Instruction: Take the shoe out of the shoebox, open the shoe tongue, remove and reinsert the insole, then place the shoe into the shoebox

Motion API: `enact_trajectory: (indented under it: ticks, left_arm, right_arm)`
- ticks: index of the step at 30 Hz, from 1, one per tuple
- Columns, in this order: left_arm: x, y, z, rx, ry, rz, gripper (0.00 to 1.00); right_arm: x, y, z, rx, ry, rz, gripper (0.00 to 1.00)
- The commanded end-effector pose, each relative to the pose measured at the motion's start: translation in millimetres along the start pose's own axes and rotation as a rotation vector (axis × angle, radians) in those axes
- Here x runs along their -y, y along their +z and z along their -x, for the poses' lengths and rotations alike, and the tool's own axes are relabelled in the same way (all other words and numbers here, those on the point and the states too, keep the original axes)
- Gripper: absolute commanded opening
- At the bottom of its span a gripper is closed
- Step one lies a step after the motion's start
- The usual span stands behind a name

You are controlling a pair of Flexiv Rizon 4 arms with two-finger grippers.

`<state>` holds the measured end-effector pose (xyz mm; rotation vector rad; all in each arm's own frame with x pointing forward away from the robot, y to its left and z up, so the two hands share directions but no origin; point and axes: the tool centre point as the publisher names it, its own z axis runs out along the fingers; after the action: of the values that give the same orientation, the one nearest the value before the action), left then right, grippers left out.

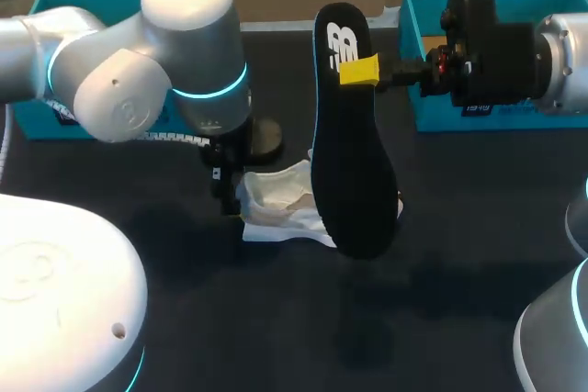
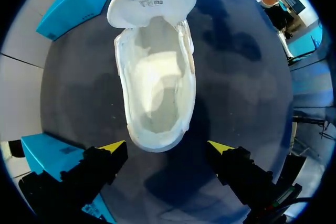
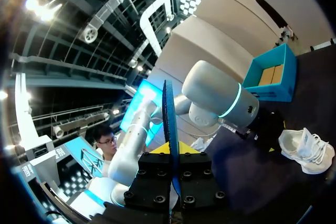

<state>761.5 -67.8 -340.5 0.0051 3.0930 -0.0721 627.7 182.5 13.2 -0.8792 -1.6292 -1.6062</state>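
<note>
A white shoe (image 1: pixel 280 201) lies on the dark table with its tongue folded back and its inside bare (image 2: pixel 157 77). My left gripper (image 1: pixel 226 197) hangs straight above it, open (image 2: pixel 167 148), one yellow tip on each side of the heel and nothing between them. My right gripper (image 1: pixel 360 71) is shut on the black insole (image 1: pixel 354 153) near its heel end. It holds the insole up on edge over the table, toe end hanging down beside the shoe. In the right wrist view the insole (image 3: pixel 169 114) stands edge-on between the fingers (image 3: pixel 172 148), and the shoe (image 3: pixel 307 150) lies beyond.
A blue shoebox (image 1: pixel 418 52) stands at the back right, behind my right wrist. Another blue box part (image 1: pixel 46 6) sits at the back left, partly hidden by my left arm. My left arm's big joints (image 1: pixel 175 52) fill the left side.
</note>
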Motion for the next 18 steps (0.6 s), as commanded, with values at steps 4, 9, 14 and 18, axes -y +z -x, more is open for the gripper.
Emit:
enact_trajectory:
  ticks: [4,9,14,18]
  left_arm:
    - [-6.0,-12.7,-3.8,0.030,-0.013,-0.015,1.00]
    - [-5.7,-13.3,-1.3,0.029,-0.021,-0.019,1.00]
    - [-3.3,-12.6,1.7,0.021,-0.035,-0.024,1.00]
    - [5.8,-16.9,5.8,0.029,-0.035,-0.025,1.00]
  right_arm:
    - [0.1,2.2,0.2,0.003,0.002,0.000,0.00]
    - [0.1,2.2,0.2,0.003,0.002,0.000,0.00]
    - [0.1,2.2,0.2,0.003,0.002,0.000,0.00]
    - [0.1,2.2,0.2,0.003,0.002,0.000,0.00]
